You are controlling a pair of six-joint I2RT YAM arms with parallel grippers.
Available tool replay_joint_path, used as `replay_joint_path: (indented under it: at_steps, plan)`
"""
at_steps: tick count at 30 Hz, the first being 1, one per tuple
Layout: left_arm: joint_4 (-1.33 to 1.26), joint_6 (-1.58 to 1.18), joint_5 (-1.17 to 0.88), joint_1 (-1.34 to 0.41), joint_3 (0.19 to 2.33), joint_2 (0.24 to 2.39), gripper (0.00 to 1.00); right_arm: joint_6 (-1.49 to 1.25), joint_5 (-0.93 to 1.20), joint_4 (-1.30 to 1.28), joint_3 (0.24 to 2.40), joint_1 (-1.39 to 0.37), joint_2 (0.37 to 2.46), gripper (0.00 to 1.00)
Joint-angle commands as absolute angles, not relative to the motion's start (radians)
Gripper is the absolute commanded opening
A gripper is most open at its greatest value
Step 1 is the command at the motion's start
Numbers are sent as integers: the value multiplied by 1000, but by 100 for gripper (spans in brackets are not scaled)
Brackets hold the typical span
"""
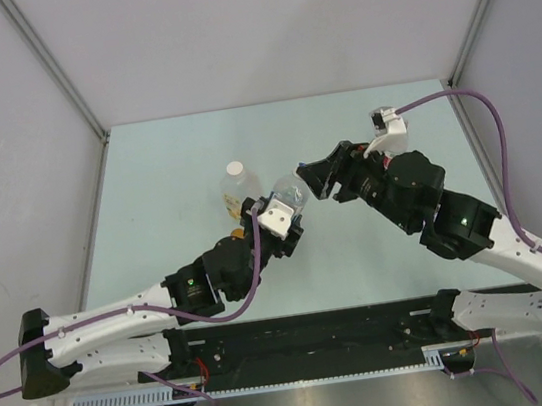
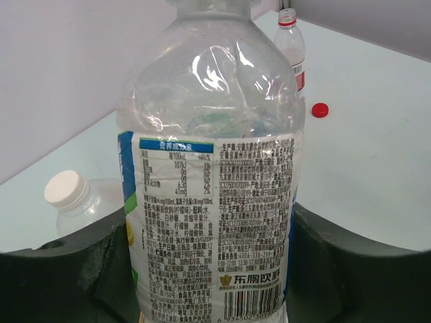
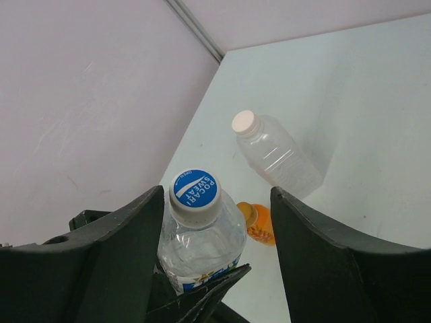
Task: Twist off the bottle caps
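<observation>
My left gripper [image 2: 209,225] is shut on a clear bottle [image 2: 212,168] with a blue-edged white label and holds it tilted; in the top view the gripper [image 1: 280,218] and the bottle [image 1: 291,197] sit mid-table. The bottle's blue-topped white cap [image 3: 195,192] is on. My right gripper [image 3: 217,195] is open, with its jaws on either side of that cap; its left finger [image 3: 128,235] is close to it. In the top view it [image 1: 311,181] sits just right of the bottle top. A loose red cap [image 2: 320,109] lies on the table beside an uncapped red-labelled bottle [image 2: 290,47].
A clear bottle with a white cap [image 1: 236,182] is left of the held bottle, also in the left wrist view, but right of it in the right wrist view [image 3: 276,153]. A small orange object [image 3: 257,223] lies by it. Grey walls enclose the table [image 1: 164,157].
</observation>
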State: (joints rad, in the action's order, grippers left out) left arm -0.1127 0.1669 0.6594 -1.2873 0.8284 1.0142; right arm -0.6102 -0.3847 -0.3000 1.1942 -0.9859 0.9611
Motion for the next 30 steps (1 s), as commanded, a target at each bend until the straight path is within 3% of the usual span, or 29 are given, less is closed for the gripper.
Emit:
replay_joint_path:
  at_steps: [1, 13, 19, 21, 24, 30]
  plan:
    - [-130, 178, 667, -1295, 859, 994, 0, -603, -390, -230, 1232, -991, 977, 66]
    - [-133, 173, 661, -1298, 857, 997, 0, -601, -367, -236, 1232, -992, 996, 44]
    - [-130, 164, 635, -1298, 859, 985, 0, -583, -341, -244, 1232, -992, 996, 20]
    - [-127, 153, 618, -1298, 861, 971, 0, -574, -322, -247, 1232, -992, 994, 0]
    - [-89, 123, 528, -1296, 886, 942, 0, -534, -270, -252, 1230, -992, 983, 0]
    - [23, 88, 162, -1279, 933, 878, 0, -408, -98, -238, 1203, -989, 930, 0]
